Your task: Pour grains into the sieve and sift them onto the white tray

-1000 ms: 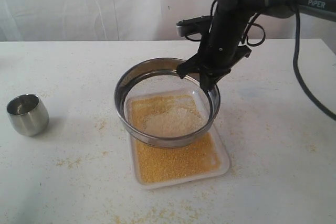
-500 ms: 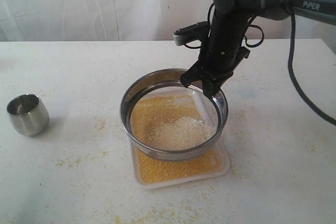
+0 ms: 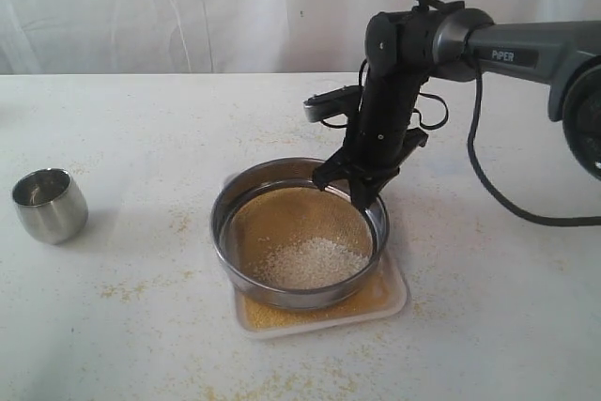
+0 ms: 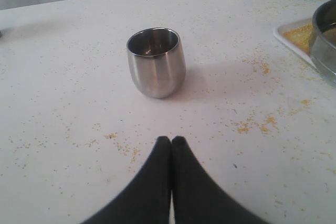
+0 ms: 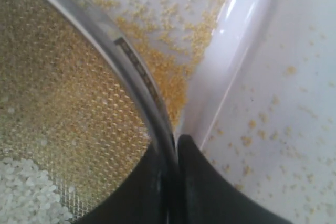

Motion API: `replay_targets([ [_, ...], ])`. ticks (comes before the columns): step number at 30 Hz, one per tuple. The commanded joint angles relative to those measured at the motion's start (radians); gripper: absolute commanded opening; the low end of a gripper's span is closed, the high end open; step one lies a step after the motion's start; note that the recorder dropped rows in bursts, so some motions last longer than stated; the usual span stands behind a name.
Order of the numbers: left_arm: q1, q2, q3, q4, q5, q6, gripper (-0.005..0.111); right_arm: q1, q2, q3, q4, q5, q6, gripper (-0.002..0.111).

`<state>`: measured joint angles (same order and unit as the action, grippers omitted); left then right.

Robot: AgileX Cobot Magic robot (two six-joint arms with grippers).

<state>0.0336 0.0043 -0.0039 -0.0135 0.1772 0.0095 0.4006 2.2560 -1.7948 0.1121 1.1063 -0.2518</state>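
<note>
The white tray (image 3: pixel 319 323) lies on the table (image 3: pixel 113 326) and serves as the reference point. The sieve (image 3: pixel 282 294) stands directly over the tray and covers most of it; whether its base touches the tray cannot be told. Inside the sieve, a heap of whitish grains (image 3: pixel 310 263) lies on the mesh towards the near side, with yellow-tan colour showing through the wire around it. On the tray floor, a layer of fine yellow granules shows at the corners beyond the sieve wall. The right gripper (image 3: pixel 355 192) comes down at the far right part of the sieve rim, above the tray's far edge. In the right wrist view its fingers (image 5: pixel 210 192) are pinched narrow on the steel rim, one inside and one outside. The steel cup (image 3: pixel 49 204) stands upright, well apart from the tray on its left in the exterior view; the visible inner wall is bare steel. The left gripper (image 4: pixel 171 142) hangs near the cup, away from the tray, its fingertips pressed together on nothing. Yellowish specks (image 4: pixel 247 126) are scattered on the table around the tray.
</note>
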Motion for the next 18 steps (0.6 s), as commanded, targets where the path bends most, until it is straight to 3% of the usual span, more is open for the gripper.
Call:
replay_targets([
  [1, 0.002, -0.004, 0.004, -0.012, -0.003, -0.001, 0.0, -0.002, 0.009, -0.01, 0.012, 0.002, -0.01, 0.032],
  [4, 0.002, -0.004, 0.004, -0.012, -0.003, -0.001, 0.0, -0.002, -0.018, -0.012, 0.012, 0.006, -0.01, 0.054],
  [7, 0.002, -0.004, 0.004, -0.012, -0.003, -0.001, 0.0, -0.002, -0.061, -0.012, 0.014, 0.015, -0.018, 0.06],
  [13, 0.002, -0.004, 0.004, -0.012, -0.003, -0.001, 0.0, -0.002, -0.192, 0.043, 0.035, 0.0, -0.021, 0.059],
  [18, 0.002, -0.004, 0.004, -0.012, -0.003, -0.001, 0.0, -0.002, -0.359, 0.217, 0.048, -0.098, -0.021, 0.047],
])
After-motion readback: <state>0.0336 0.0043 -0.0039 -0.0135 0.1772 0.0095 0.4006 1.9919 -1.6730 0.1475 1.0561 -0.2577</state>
